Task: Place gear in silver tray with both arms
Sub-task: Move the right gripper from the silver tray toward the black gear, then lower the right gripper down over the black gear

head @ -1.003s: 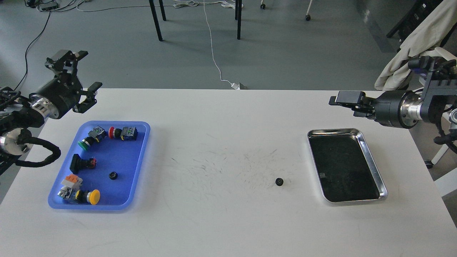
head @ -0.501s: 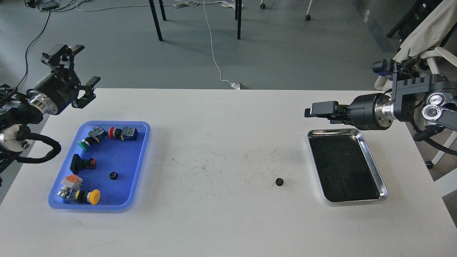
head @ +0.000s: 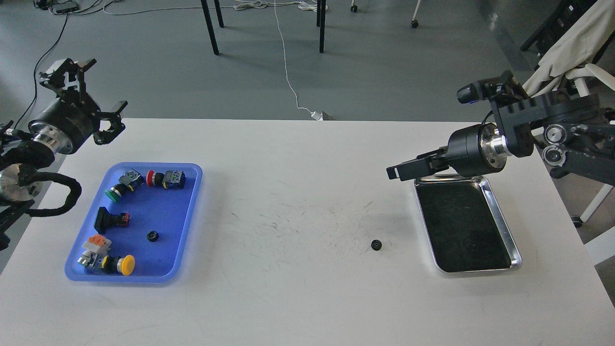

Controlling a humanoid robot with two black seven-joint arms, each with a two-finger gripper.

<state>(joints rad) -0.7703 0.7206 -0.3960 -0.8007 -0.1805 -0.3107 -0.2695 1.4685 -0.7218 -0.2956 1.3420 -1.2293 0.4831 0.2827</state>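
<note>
A small black gear (head: 376, 245) lies on the white table, a little left of the silver tray (head: 502, 226), whose dark bottom holds nothing. A second small black gear (head: 153, 236) lies in the blue tray (head: 190, 211) at the left. My left gripper (head: 107, 84) is open and empty, raised beyond the table's far left corner, above and behind the blue tray. My right gripper (head: 393, 173) points left over the silver tray's far left corner, well behind the gear on the table. Its fingers overlap side-on, so I cannot tell them apart.
The blue tray also holds several push-button switches, with green (head: 113, 193), red (head: 150, 179) and yellow (head: 127, 265) caps. Chair and table legs and cables stand on the floor beyond the table's far edge. A chair with beige cloth (head: 571, 48) is at the far right.
My right arm has swung left and down, from the table's far right edge to over the silver tray's far left corner. My left gripper has drawn back to the left and slightly up.
</note>
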